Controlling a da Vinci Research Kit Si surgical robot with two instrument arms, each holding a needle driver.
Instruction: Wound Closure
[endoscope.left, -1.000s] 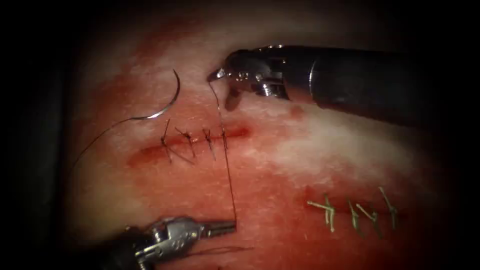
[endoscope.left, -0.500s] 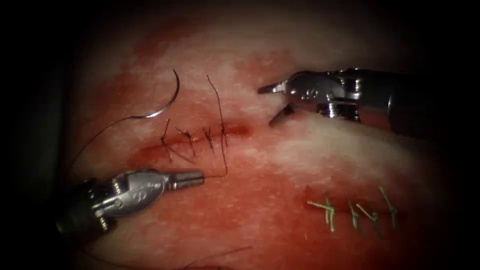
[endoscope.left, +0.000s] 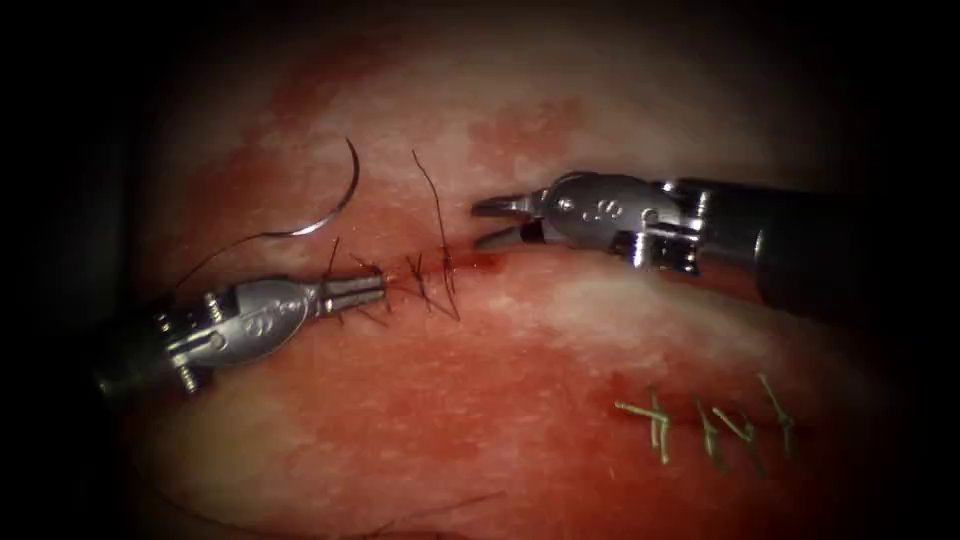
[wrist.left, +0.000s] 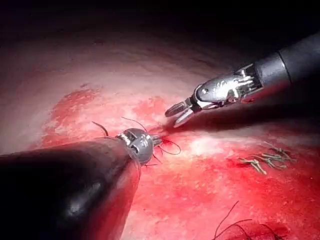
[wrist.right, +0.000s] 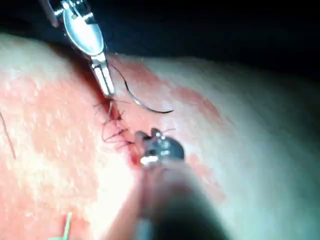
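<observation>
The tissue's cut (endoscope.left: 482, 263) runs across the middle, with several dark stitches (endoscope.left: 375, 272) along it. The curved needle (endoscope.left: 338, 205) lies free on the tissue above and left of the cut, not in the tissue, and its thread trails off to the left. My left tool (endoscope.left: 383, 290) lies over the stitched part of the cut, shut on the thread (endoscope.left: 440, 225), which loops up past the last stitch. My right tool (endoscope.left: 480, 224) hovers at the cut's right end, jaws slightly apart and holding nothing. It appears again as the right tool (wrist.left: 176, 114) facing the stitches.
A second row of pale stitches (endoscope.left: 705, 420) sits at the lower right of the tissue. Red fluid (endoscope.left: 470, 400) covers the tissue below the cut. A loose strand of thread (endoscope.left: 440, 508) lies near the lower edge.
My right tool let go of the thread's upper end, swung right, then came back to the cut's right end with its jaws narrowing. My left tool carried the thread up and left onto the stitches.
</observation>
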